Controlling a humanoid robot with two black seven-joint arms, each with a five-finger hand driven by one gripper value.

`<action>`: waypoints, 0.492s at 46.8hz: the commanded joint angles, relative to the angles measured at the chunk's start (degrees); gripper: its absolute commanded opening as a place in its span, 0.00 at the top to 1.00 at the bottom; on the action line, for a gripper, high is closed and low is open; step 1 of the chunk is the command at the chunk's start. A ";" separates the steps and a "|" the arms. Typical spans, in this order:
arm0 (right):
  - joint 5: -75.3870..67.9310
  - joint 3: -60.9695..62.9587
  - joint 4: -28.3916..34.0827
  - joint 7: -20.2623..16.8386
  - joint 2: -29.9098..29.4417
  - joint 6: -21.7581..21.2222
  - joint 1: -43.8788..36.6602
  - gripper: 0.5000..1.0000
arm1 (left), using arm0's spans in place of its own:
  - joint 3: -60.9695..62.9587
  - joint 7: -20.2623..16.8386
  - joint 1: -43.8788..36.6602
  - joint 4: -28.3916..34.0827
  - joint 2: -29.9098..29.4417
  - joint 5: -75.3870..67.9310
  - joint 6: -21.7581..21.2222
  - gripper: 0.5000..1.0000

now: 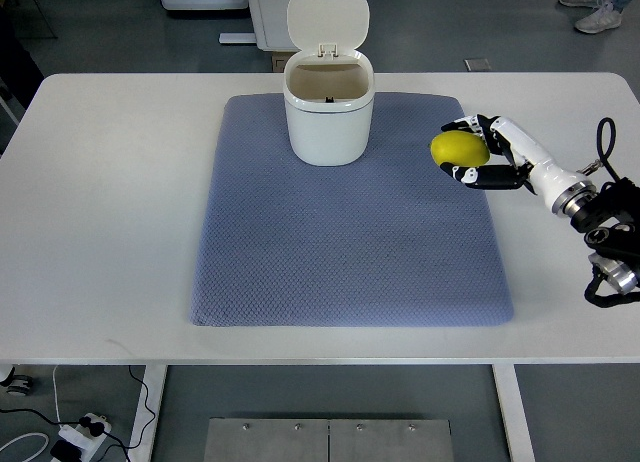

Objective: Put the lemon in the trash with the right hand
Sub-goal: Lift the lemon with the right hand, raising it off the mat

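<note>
Lemon (459, 148): sitting clasped in the right hand (490, 152) at frame right, fingers curling around it, open trash bin (329, 107) lying toward upper left.

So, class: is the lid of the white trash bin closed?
No, the lid stands flipped up behind the white trash bin, leaving its top open.

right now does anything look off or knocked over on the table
Nothing stands out. The trash bin stands upright with its lid open on the flat blue mat, and the right hand holds the lemon.
</note>
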State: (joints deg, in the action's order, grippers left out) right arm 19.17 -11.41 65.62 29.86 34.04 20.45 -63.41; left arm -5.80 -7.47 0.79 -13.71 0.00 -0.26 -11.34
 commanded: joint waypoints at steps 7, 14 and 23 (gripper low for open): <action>-4.49 -0.02 -3.91 -0.94 2.34 -4.36 -4.97 0.98 | 0.00 0.00 0.00 0.00 0.00 0.00 0.00 0.00; -6.86 -0.02 -11.47 -1.91 2.17 -9.28 -6.90 0.97 | 0.00 0.00 0.00 0.00 0.00 0.00 0.00 0.00; -7.66 1.65 -14.73 -3.05 1.99 -12.62 -7.25 0.97 | 0.00 0.00 0.00 0.00 0.00 0.00 0.00 0.00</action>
State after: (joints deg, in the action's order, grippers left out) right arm 11.55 -10.15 51.06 27.19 36.05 8.18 -70.58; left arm -5.80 -7.47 0.79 -13.71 0.00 -0.26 -11.34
